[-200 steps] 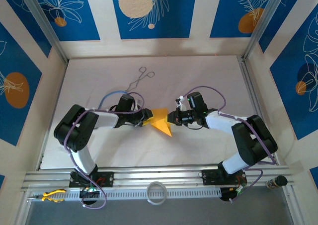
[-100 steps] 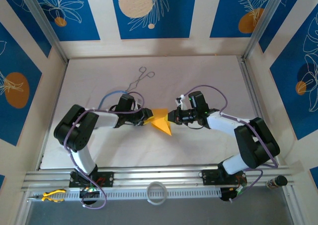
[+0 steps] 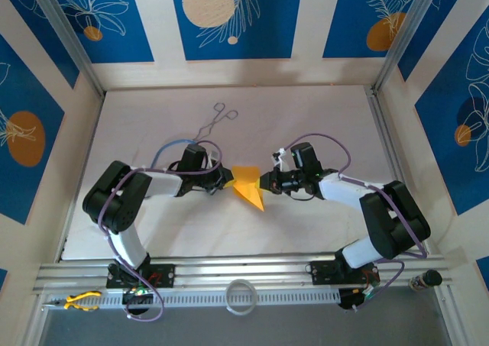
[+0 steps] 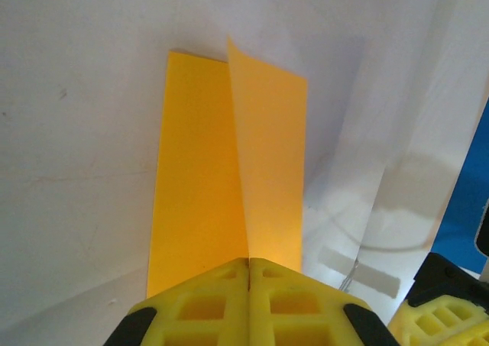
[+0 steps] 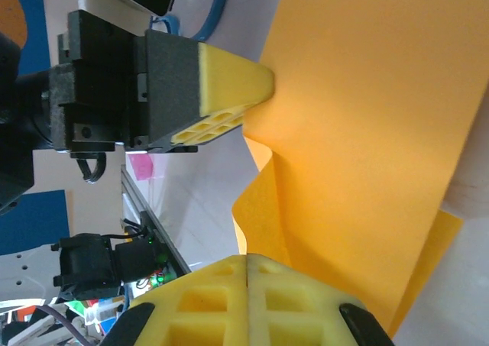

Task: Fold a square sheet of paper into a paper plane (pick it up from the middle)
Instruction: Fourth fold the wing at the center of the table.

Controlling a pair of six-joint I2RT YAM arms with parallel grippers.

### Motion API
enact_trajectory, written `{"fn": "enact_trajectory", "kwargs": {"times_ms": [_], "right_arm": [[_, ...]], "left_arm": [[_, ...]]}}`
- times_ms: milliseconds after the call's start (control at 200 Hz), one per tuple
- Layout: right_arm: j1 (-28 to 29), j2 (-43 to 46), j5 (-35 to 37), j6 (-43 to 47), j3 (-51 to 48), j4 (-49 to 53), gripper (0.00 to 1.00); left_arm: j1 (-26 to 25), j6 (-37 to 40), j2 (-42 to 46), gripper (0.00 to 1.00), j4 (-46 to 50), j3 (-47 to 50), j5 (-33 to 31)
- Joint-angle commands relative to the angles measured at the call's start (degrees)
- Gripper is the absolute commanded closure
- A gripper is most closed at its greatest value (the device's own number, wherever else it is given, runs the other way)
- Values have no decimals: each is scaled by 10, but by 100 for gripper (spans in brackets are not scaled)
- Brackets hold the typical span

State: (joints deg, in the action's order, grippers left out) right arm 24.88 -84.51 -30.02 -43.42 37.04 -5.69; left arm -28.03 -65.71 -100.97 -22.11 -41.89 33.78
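The orange-yellow sheet of paper (image 3: 248, 184) is held between both grippers above the middle of the white table, partly folded with a crease down its length. My left gripper (image 3: 227, 181) is shut on its left edge; in the left wrist view the paper (image 4: 229, 163) stands up from the closed yellow fingers (image 4: 191, 308). My right gripper (image 3: 264, 182) is shut on the right edge; in the right wrist view the sheet (image 5: 367, 132) curls out of the closed jaws, and the left gripper's yellow tip (image 5: 229, 94) pinches the far side.
Metal scissors (image 3: 215, 121) lie on the table behind the left arm. A small pink slip (image 5: 140, 165) lies near the front rail. A white tape ring (image 3: 241, 295) sits on the front rail, yellow pliers (image 3: 80, 301) at its left end.
The right gripper has shifted slightly right and the paper has bunched a little tighter between the two grippers. The left gripper has closed; the right grip is unchanged.
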Motion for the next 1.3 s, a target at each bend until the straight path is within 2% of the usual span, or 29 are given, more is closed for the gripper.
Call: {"fn": "enact_trajectory", "kwargs": {"times_ms": [0, 170, 330, 420, 520, 610, 660, 770, 945, 1025, 1296], "right_arm": [[-3, 10, 10, 26, -2, 41, 97], [-2, 22, 48, 47, 7, 93, 83], [6, 73, 154, 60, 10, 155, 71], [25, 109, 221, 58, 4, 167, 68], [79, 148, 306, 84, -33, 109, 66], [165, 168, 427, 138, -85, 14, 61], [219, 169, 484, 205, -107, -40, 61], [297, 140, 553, 317, -105, -73, 60], [361, 55, 652, 386, -79, -109, 61], [366, 18, 693, 393, -71, -129, 61], [355, -51, 719, 414, -50, -164, 62]], "left_arm": [[-3, 1, 22, 100, -8, 10, -18], [-8, -10, 37, 100, -19, 23, -42], [-25, -26, 72, 100, -5, 39, -103], [-40, -41, 96, 100, 7, 49, -148], [-56, -61, 116, 100, 23, 54, -191], [-67, -81, 126, 100, 24, 59, -222], [-72, -96, 131, 100, 23, 61, -236], [-80, -114, 142, 100, 25, 67, -265], [-84, -117, 148, 100, 34, 61, -267], [-86, -118, 147, 100, 34, 60, -262], [-87, -117, 149, 100, 35, 59, -259]]}}
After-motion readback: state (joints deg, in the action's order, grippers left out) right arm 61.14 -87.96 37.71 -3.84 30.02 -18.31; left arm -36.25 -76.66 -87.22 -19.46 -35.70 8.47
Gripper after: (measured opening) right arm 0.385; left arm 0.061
